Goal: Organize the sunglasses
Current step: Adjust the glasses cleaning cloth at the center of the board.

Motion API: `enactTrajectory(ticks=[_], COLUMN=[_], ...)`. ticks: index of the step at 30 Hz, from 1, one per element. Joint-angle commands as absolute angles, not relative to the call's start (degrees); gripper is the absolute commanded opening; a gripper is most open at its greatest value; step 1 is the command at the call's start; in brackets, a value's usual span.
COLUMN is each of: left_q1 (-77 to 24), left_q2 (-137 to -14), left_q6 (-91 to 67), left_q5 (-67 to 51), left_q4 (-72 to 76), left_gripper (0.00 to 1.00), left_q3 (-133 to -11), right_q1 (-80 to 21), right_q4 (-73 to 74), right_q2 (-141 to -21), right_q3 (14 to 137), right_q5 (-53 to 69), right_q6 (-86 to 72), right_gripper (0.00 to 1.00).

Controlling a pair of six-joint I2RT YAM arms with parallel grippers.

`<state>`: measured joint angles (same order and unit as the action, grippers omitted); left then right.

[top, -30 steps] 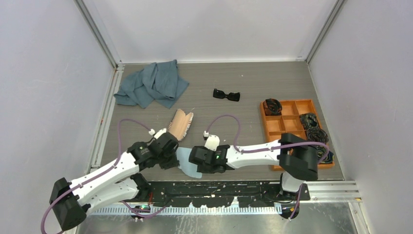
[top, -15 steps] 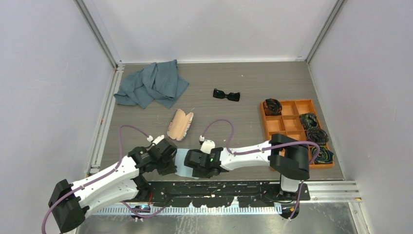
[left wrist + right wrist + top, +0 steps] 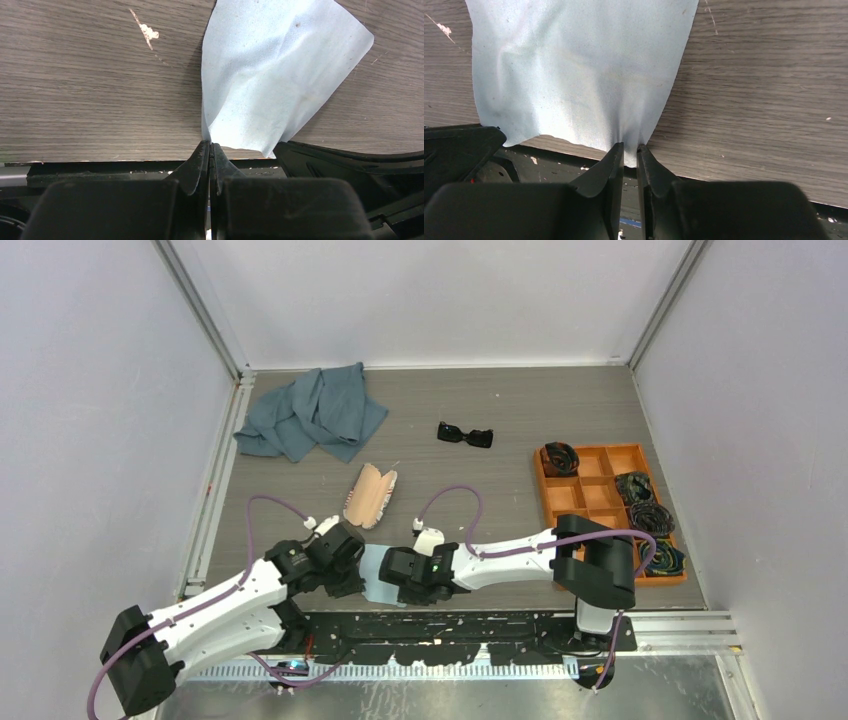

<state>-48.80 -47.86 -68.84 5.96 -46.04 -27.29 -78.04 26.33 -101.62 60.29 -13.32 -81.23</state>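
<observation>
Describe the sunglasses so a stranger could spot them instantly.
Find the orange tray on the right. Left of its far end, lying alone, are the sunglasses. Unlike the tray's black coils, they have two dark lenses in a black frame.

**Open middle, crowded near edge**

You have bare worktop (image 3: 520,405) on every side of the sunglasses (image 3: 465,434), so jaws could reach them from any direction. The grey cloth (image 3: 312,412) fills the far-left corner. The patterned case (image 3: 370,495) lies just beyond your left arm. The orange tray (image 3: 600,462) lines the right side, with the right arm's elbow over its near end. At the near edge, the left gripper (image 3: 210,150) and right gripper (image 3: 630,150) sit close together, the left pinching the light blue cloth (image 3: 378,575) and the right closing on it, so little room is left between them.
</observation>
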Motion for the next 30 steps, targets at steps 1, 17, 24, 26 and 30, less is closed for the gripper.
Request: enactTrajectory(ticks=[1, 17, 24, 26, 30], left_q1=[-49.0, -49.3, -49.4, -49.4, -49.3], left_q2=[-47.0, -55.8, -66.8, -71.0, -79.3], left_q6=[-69.3, -64.9, -60.9, -58.2, -53.8], left_q5=[6.6, 5.2, 6.3, 7.4, 8.0], left_q4=[-44.8, -42.1, -36.7, -35.5, -36.4], left_gripper=[0.0, 0.0, 0.0, 0.0, 0.0], left_q3=[-26.6, -34.5, -43.7, -49.1, -60.0], right_q1=[-78.4, -76.9, -68.9, -64.7, -57.2], right_q4=[27.1, 37.8, 40.4, 39.9, 40.3], right_q2=[-102.1, -88.2, -79.3, -77.4, -74.9], right_q3=[60.2, 56.5, 55.4, 55.4, 57.9], right_q5=[-14.9, -29.4, -31.4, -31.1, -31.0], right_q6=[-81.7, -81.9, -77.7, -74.7, -68.2], right_gripper=[0.22, 0.0, 0.0, 0.0, 0.0])
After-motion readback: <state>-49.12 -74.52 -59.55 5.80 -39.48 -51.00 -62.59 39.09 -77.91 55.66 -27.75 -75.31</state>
